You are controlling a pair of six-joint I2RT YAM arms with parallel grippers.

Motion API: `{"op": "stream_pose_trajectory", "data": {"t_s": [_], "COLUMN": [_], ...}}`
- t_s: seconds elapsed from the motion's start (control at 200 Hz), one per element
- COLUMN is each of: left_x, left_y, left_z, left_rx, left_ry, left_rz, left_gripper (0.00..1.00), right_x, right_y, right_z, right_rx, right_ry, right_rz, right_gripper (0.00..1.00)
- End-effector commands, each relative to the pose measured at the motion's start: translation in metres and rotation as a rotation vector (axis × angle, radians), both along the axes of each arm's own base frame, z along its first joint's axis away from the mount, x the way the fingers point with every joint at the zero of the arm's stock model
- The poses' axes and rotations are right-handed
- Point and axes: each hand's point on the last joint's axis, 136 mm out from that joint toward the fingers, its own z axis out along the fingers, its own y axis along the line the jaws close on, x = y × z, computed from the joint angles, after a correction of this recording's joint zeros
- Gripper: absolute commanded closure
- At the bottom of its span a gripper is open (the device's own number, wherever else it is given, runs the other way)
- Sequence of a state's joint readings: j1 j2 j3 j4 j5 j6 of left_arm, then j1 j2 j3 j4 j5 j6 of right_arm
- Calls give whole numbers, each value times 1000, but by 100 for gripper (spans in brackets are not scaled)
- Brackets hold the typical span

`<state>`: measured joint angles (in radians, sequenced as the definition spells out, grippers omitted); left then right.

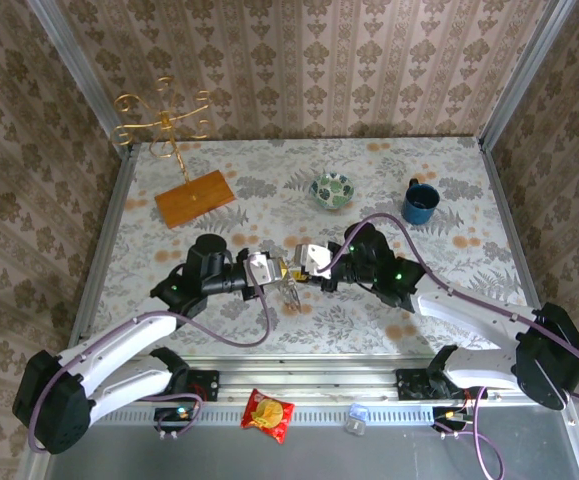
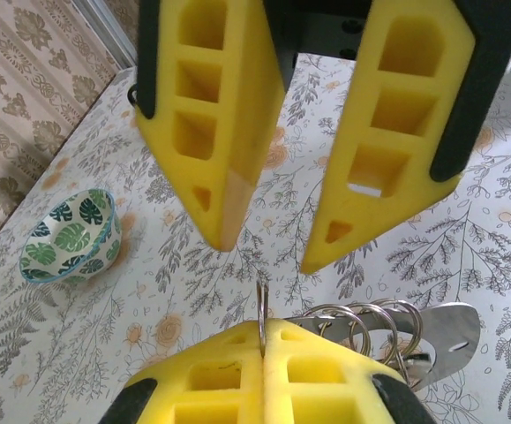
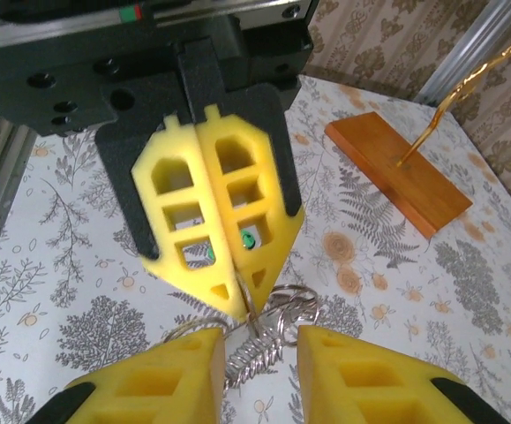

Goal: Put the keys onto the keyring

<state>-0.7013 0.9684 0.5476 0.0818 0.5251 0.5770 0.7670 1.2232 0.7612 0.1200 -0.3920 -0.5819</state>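
Currently, the left gripper [image 2: 263,329], two yellow cellular-foam fingers on black carriers, is pressed together on the keyring [image 2: 261,305], a thin grey wire loop standing upright between the pads. Just beside the grip, a bunch of small silver split rings [image 2: 361,320] and a flat polished metal tab [image 2: 454,329] hang off the loop. The right gripper [image 2: 268,254], of the same yellow foam, faces the left gripper with its fingers apart. The rings sit near its gap, and no contact is visible.

Progress, as a judgement: securing the keyring is the preparatory step, and it is done. The keys cannot be made out among the rings. Two green specks [image 3: 248,237] show through the foam cells of the left gripper; whether they belong to the green key cannot be told. Threading is therefore unconfirmed and probably still to do.

Materials: the foam is soft and matte. The rings and tab are hard and glossy, and the loop looks stiff. Further out lies the floral-printed table [image 1: 449,290], with a glazed leaf-patterned bowl [image 2: 70,237] well apart from the grippers.
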Motion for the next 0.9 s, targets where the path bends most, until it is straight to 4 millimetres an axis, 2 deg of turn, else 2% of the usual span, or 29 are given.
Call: {"op": "stream_pose_trajectory", "data": {"t_s": [0.0,0.265,0.455,0.6,0.895], "left_x": [-1,-4,-5,-3,2], "left_y": [-3,-4,-4,-5,-7], "left_z": [14,14,13,13,12], "left_rx": [-42,-41,-41,-40,-45], "left_ry": [-37,-43,-42,-47,-50], "left_rz": [0,-19,-23,-11,7], "left_gripper": [100,100,100,100,93], "right_x": [6,2,-1,-7,-11], "right_y": [4,8,9,12,15], "right_z": [0,-3,-2,0,0], "right_rx": [-24,-31,-32,-25,-14], "right_ry": [-18,-1,1,15,41], "right_rz": [-11,24,44,73,96], "right_gripper": [73,78,100,100,100]}}
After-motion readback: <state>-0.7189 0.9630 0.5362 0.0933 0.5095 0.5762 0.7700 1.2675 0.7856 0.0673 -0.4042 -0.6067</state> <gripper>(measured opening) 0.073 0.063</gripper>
